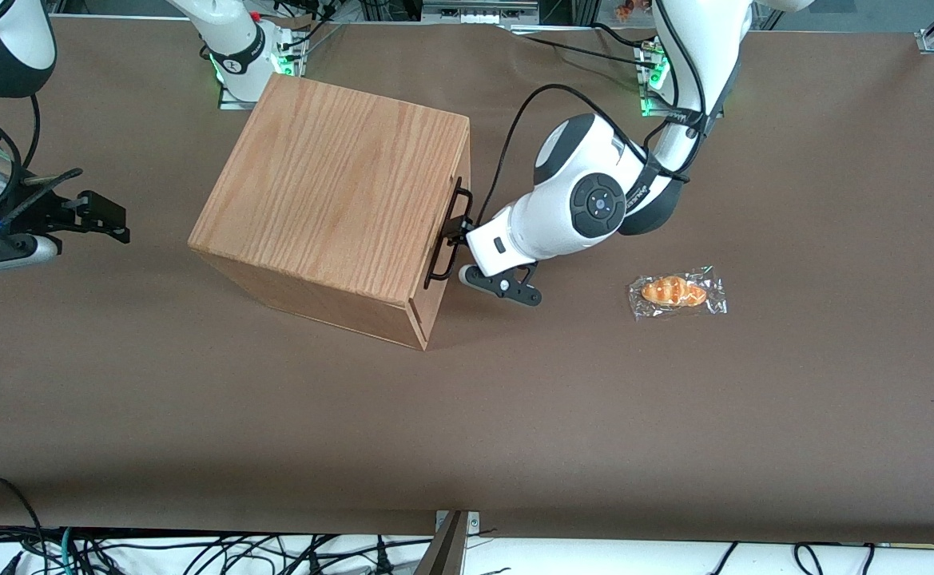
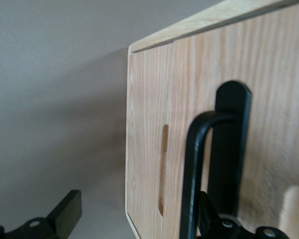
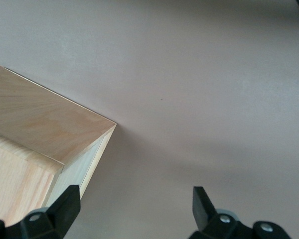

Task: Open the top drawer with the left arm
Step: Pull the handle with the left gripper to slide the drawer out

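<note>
The oak-grain cabinet (image 1: 331, 188) stands on the brown table. Its top drawer (image 1: 439, 294) faces the working arm's end, and its front panel fills much of the left wrist view (image 2: 154, 99). The long black bar handle (image 1: 445, 243) runs along the panel and also shows in the left wrist view (image 2: 192, 174). The drawer front sits flush with the cabinet. The white left arm (image 1: 586, 200) reaches in from the working arm's end. Its gripper (image 1: 459, 231) is at the handle and is open. In the left wrist view the gripper (image 2: 139, 219) straddles the handle: one finger (image 2: 65, 214) is off the panel's edge, the other sits right by the bar.
A wrapped bread roll (image 1: 677, 292) lies on the brown table (image 1: 514, 415), toward the working arm's end, a little nearer the front camera than the gripper. The arm's black cable (image 1: 514, 136) loops above the table beside the cabinet.
</note>
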`<state>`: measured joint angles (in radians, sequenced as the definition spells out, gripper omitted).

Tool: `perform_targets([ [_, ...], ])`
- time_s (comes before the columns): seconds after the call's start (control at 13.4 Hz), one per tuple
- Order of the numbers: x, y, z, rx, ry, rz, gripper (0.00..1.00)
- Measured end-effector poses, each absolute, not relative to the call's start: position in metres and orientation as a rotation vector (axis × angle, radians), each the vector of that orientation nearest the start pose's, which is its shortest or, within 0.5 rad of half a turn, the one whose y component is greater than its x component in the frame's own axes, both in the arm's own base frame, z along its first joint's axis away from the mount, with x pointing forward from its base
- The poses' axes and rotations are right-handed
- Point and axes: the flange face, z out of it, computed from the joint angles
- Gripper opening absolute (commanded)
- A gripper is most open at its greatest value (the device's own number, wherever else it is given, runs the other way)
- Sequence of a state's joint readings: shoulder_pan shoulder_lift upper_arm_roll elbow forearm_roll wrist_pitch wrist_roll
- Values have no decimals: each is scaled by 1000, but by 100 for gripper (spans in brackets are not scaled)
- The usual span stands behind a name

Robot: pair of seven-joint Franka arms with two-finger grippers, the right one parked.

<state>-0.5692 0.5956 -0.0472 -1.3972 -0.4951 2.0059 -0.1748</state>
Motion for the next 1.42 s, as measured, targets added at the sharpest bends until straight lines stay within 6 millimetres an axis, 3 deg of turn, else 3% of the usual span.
perform_targets([
  [0.22, 585, -427, 370, -3537, 388, 278, 100],
  [0.52, 605, -398, 370, -3484, 365, 204, 100],
  [0.97, 642, -330, 368, -3490, 214, 196, 100],
  [1.42, 649, -312, 368, -3494, 178, 219, 100],
])
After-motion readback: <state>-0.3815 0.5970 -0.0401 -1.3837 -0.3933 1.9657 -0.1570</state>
